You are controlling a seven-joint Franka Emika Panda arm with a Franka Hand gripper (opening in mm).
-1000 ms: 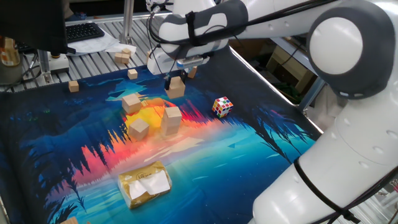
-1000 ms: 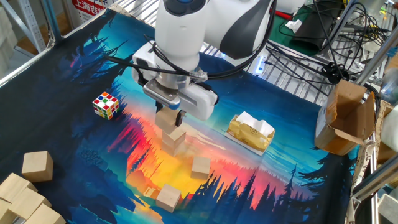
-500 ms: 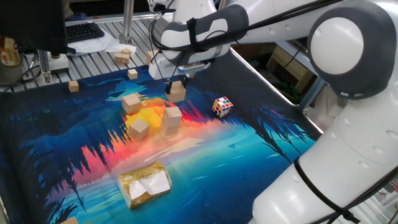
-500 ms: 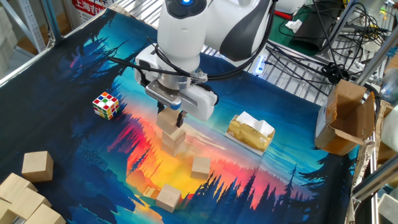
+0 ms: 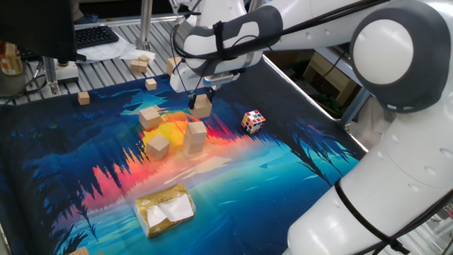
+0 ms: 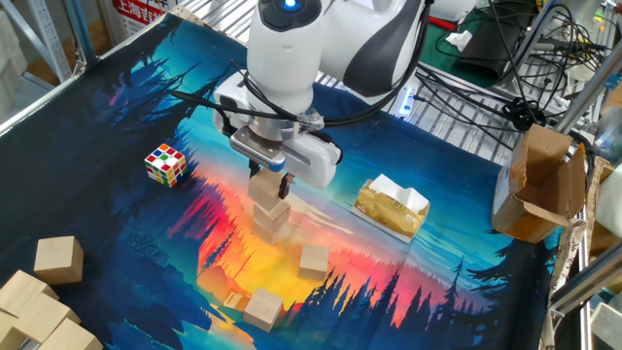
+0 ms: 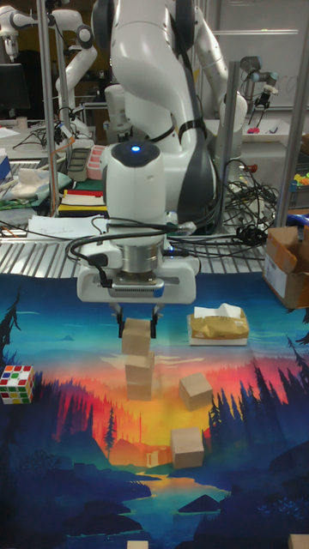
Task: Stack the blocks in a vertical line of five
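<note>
Surface [image 7: 51, 480]: a printed sunset mat carries everything; the tower goes up near its middle, clear of clutter.
Wrapped packet [image 7: 218, 327]: at about two o'clock from the tower, well apart.
Stack [image 7: 138, 377]: two blocks standing one on the other, to receive a third.
Loose blocks [image 7: 196, 391]: one at four o'clock of the stack, another [image 7: 187, 448] at five o'clock, both waiting their turn.
Held block [image 7: 136, 335]: squarely above the stack, kept level so its faces should line up; whether it touches yet, I cannot tell.
Claw [image 7: 136, 326]: my fingers pinch this block's sides, closed to its width.
Puzzle cube [image 7: 16, 383]: at nine o'clock, well apart.
</note>
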